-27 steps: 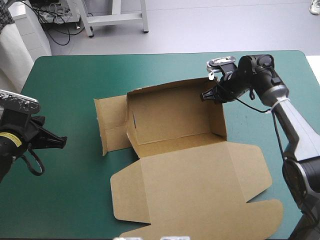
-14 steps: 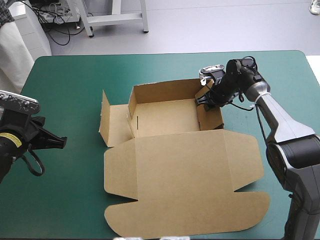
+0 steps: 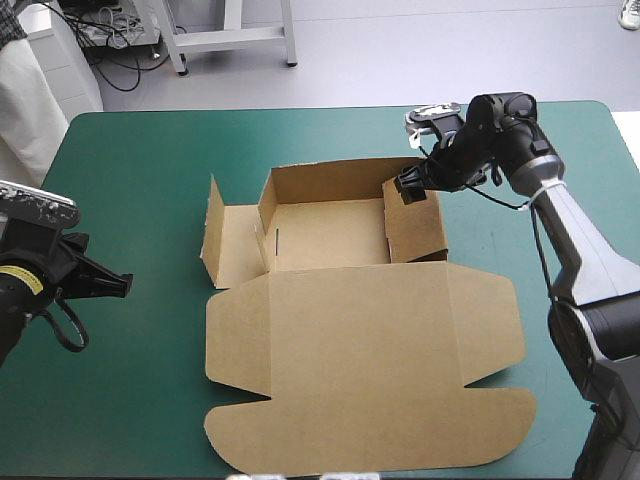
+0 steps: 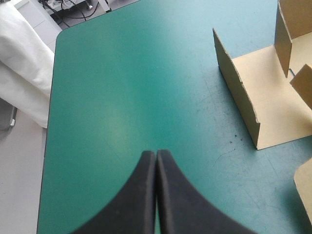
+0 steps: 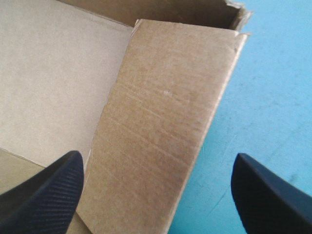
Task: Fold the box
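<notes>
Since the earlier frame the right end effector [image 3: 410, 188] has shifted only slightly, staying near the far right corner of the box [image 3: 330, 235]. The right wall [image 3: 415, 225], which it was pressing just before, now stands higher and leans slightly over the tray floor. The whole box lies about where it was just before.

Nearest to the robot, the big lid [image 3: 370, 370] lies flat on the teal-green tabletop [image 3: 130, 170], joined to the near side of the tray. To the left of the box and well apart from it, the left end effector [image 3: 125, 283] hovers with its black fingers pressed together into one point, holding nothing.

Farther on, the left side panel [image 3: 235, 245] lies flat outside the tray, with only its outer tab [image 3: 211, 230] standing up. On the other side, the right end effector is spread wide. Its wrist view shows one finger on the tray side of the right wall and the other on the tabletop side, neither clearly touching the board. Behind both, the back wall [image 3: 330, 180] is upright.

I judge that the right wall is raised but not yet tucked, because it leans free. The left side is not yet begun, so the task is perhaps halfway.
</notes>
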You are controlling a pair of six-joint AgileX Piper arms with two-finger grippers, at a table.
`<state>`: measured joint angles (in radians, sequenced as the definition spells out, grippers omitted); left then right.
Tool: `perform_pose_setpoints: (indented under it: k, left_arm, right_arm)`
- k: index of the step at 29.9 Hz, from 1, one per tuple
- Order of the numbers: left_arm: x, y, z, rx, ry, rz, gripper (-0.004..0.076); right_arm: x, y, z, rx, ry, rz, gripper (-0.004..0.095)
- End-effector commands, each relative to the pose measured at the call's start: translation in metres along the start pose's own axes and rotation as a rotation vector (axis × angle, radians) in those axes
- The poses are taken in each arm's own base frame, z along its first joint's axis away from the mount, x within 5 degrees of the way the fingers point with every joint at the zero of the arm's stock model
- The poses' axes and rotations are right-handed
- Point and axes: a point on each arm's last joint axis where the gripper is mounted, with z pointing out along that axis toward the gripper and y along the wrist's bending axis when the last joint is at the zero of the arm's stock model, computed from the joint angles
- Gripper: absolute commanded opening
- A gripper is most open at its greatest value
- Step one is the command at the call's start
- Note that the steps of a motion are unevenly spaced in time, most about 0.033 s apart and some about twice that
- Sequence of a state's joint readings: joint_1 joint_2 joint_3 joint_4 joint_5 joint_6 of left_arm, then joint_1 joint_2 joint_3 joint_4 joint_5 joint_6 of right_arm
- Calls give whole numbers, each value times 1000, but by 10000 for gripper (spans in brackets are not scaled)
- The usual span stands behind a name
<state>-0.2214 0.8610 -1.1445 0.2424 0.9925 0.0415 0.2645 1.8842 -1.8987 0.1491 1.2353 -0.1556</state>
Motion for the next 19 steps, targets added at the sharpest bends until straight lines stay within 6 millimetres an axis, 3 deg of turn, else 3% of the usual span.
perform_pose_setpoints:
  k: [1,7,11,15,19]
  left_arm:
    - [-9,4,-8,-20,-85,-11,-32]
    - [-9,4,-8,-20,-82,-12,-32]
    - [-9,4,-8,-20,-82,-12,-32]
    - [-9,4,-8,-20,-78,-12,-32]
    - [-9,4,-8,-20,-78,-12,-32]
  right_arm:
    - [2,6,-59,33,-127,12,765]
    - [10,12,-94,35,-204,15,765]
    - [14,14,-108,37,-233,16,765]
    - [14,13,-109,48,-234,26,765]
    - [11,8,-97,78,-205,38,765]
